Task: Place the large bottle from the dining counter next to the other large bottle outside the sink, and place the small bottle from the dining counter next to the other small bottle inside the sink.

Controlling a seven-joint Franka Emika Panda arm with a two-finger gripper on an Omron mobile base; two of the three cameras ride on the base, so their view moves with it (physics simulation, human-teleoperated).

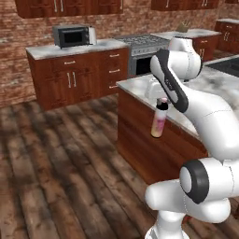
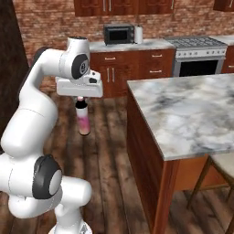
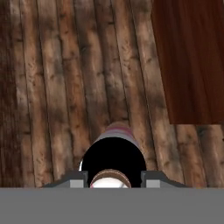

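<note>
While the arm reaches out over the wood floor, the gripper (image 2: 81, 98) is clamped on the neck of the large bottle (image 2: 83, 119), which hangs upright in the air off the corner of the dining counter (image 2: 192, 114), not touching slab or floor. In the right base view the bottle sits just below the white hand, dark cap up betw the fingers, pink body under it, w/ floorboards behind. In the left base view the same bottle (image 1: 159, 120) shows in front of the counter's red-brown side panel, near the slab's corner edge (image 1: 135, 84), gripper (image 1: 162, 101) at its top. Hand view looks straight down the bottle (image 3: 114, 151): dark round shoulder, pale cap near the bottom, one finger tip (image 3: 72, 180) on each side pressed close to the neck; planks below and the counter's wooden base (image 3: 192, 61) in that view's upper right.

Bkgd: wall cabinets run w/ a marbled top, a microwave (image 2: 118, 34) on it, pale canister beside it, stove (image 2: 199, 55) further along, brick wall behind. A stool seat (image 2: 222, 164) pokes out under the dining counter at the right base view's lower right
</note>
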